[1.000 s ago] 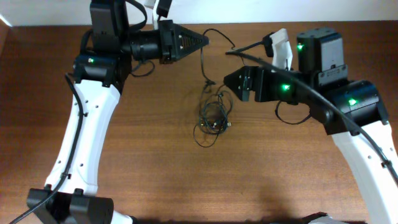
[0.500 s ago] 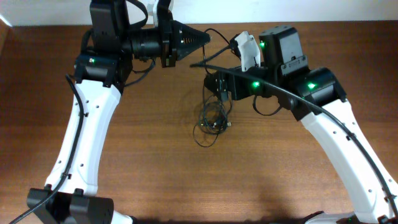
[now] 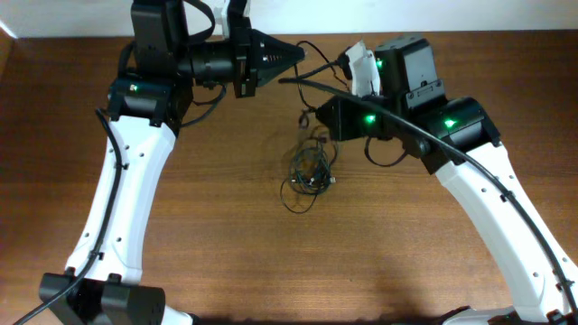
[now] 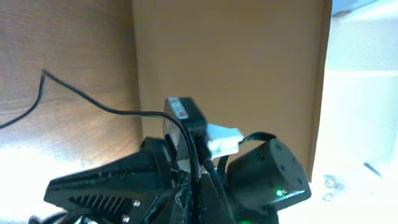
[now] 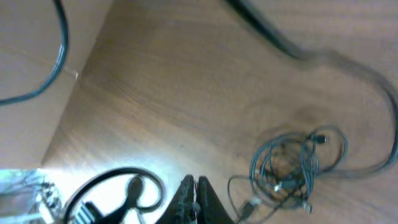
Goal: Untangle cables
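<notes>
In the cables (image 3: pixel 309 171) we cannot tell strands apart. Our right wrist view cuts off the right jaws and blurs a dark cord (image 5: pixel 283 46).

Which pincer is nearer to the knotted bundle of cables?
The right pincer: it is close to the bundle, while the left pincer, holding one loose cable, is farther toward the table's back edge.

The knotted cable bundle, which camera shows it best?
Right wrist: the cable bundle is close, loops and plug ends distinct. Overhead shows it whole but small. Left wrist shows only one thin strand.
</notes>
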`<action>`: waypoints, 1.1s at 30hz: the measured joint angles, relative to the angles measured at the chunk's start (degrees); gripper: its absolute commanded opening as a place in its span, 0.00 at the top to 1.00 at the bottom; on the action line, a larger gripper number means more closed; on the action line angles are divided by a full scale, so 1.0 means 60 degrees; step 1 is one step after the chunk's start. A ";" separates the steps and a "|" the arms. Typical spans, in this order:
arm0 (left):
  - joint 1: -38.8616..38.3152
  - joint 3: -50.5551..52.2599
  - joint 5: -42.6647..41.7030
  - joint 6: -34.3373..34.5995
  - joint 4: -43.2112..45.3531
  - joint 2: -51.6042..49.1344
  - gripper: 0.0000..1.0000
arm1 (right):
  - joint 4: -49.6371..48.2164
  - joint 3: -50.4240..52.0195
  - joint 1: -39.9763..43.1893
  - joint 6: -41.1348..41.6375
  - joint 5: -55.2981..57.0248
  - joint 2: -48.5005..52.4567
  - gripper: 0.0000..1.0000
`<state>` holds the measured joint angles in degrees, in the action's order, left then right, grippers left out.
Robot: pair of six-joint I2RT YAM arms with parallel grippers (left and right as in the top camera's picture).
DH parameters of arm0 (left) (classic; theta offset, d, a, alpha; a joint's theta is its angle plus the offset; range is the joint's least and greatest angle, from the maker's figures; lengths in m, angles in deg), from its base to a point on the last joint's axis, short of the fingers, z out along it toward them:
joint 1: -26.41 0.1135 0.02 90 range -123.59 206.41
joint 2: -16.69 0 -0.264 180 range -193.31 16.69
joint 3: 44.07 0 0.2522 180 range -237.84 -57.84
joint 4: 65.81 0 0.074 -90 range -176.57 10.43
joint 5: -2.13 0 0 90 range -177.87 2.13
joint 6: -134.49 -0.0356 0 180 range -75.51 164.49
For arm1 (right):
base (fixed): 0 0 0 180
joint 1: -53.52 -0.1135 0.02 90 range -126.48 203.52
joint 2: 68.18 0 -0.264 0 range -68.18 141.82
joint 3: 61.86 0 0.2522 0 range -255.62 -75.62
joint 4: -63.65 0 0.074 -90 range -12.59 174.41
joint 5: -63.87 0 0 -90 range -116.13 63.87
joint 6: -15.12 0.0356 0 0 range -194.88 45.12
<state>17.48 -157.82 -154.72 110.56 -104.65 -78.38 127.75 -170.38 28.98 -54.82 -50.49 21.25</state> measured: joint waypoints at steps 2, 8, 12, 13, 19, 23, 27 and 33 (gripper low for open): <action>0.0000 0.0000 0.0215 0.0000 -0.0117 0.0000 1.00 | 0.0182 0.0000 0.0000 0.0248 0.0033 0.0000 0.38; 0.0000 0.0000 0.0696 0.0004 -0.0499 0.0000 1.00 | -0.0004 0.0000 0.0000 0.0532 0.0062 -0.0004 0.20; 0.0000 0.0000 0.0769 0.0178 -0.0499 0.0000 1.00 | -0.0044 0.0000 0.0000 0.0590 0.0058 -0.0004 0.20; 0.0000 0.0000 0.0790 0.0240 -0.0495 0.0000 1.00 | -0.0044 0.0000 0.0000 0.0590 0.0058 -0.0004 0.19; 0.0000 0.0000 0.0801 0.0495 -0.0630 0.0000 1.00 | -0.0193 0.0000 0.0022 0.0630 0.0062 -0.0004 0.17; 0.0000 -0.0015 0.0827 0.0022 -0.1300 0.0011 1.00 | -0.0412 0.0000 0.0262 0.1118 0.0018 -0.0036 0.14; 0.0007 -0.0015 0.0834 -0.0011 -0.1738 0.0011 1.00 | -0.0444 0.0000 0.0415 0.1242 -0.0015 -0.0102 0.14; 0.0007 -0.0015 0.0831 -0.0011 -0.1756 0.0015 1.00 | -0.0896 0.0000 0.0415 0.1406 -0.0131 -0.0109 0.14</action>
<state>17.52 -157.91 -149.74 110.49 -115.19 -78.29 122.38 -170.38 31.47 -46.38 -51.28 20.59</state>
